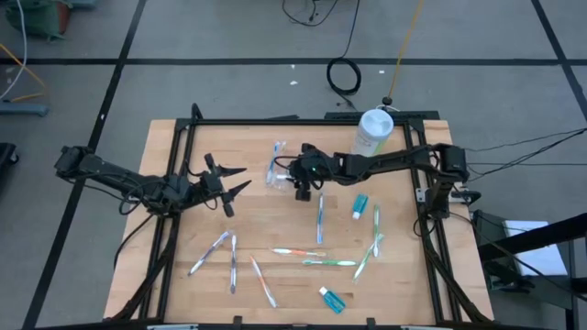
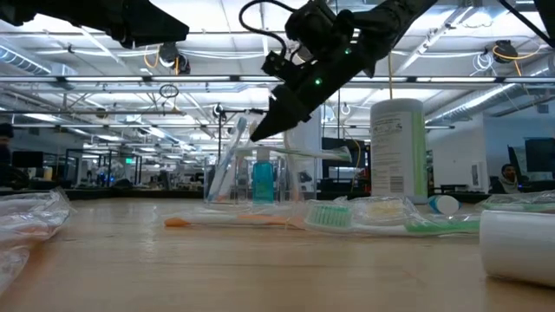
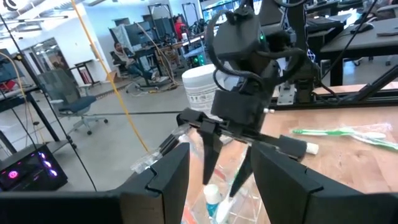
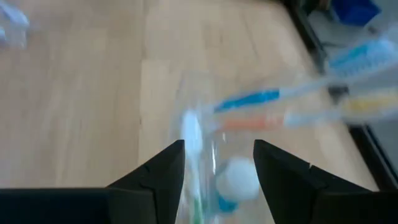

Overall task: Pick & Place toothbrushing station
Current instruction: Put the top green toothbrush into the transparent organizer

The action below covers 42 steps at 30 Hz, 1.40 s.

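The toothbrushing station (image 1: 274,174) is a see-through plastic holder standing on the wooden table at mid-far. A toothbrush (image 2: 227,165) leans upright in it beside a blue toothpaste tube (image 2: 263,178). My right gripper (image 2: 258,132) hangs just above the holder (image 2: 295,178), tilted down, fingers open and empty. From the left, its own wrist view shows the right gripper (image 3: 224,177) spread over the tube (image 3: 211,199). My left gripper (image 1: 243,180) waits open, level, a little left of the holder, holding nothing.
A tall white-and-green canister (image 1: 374,130) stands at the far right. Several toothbrushes (image 1: 312,257) and two toothpaste tubes (image 1: 359,206) (image 1: 332,299) lie scattered over the near half. A crumpled clear bag (image 2: 26,217) lies close to the low camera.
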{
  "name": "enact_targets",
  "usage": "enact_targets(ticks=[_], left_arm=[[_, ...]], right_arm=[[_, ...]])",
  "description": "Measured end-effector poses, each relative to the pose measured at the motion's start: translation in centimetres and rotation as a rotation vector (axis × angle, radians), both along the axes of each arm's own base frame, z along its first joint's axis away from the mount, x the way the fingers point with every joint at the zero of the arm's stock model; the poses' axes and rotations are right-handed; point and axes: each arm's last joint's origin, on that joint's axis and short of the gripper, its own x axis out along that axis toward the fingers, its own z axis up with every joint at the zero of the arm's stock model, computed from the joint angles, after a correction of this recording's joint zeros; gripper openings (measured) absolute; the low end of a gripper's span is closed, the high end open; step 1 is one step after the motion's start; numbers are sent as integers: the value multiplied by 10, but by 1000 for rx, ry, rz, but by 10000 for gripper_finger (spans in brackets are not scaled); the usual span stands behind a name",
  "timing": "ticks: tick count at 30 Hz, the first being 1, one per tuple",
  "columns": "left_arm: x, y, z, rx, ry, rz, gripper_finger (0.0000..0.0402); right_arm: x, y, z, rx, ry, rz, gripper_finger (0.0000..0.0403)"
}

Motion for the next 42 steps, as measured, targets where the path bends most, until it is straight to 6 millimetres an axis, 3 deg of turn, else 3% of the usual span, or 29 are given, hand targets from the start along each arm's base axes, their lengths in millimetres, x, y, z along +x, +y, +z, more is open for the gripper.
enact_targets(ticks=[8,13,28,35,42], left_arm=[[0,0,0,0,0,0,177],[0,0,0,-1,1,0,177],[0,0,0,-1,1,0,177],[0,0,0,1,2,0,177],[0,0,0,2,5,0,177]], right_arm=[[-2,2,-6,41,47,41,180],[-2,6,-7,-21,80,29,164],[-2,5,-7,-43,82,20,7],[-4,6,-2,-42,70,18,4],[-9,7,23,-55,-18,16,0]])
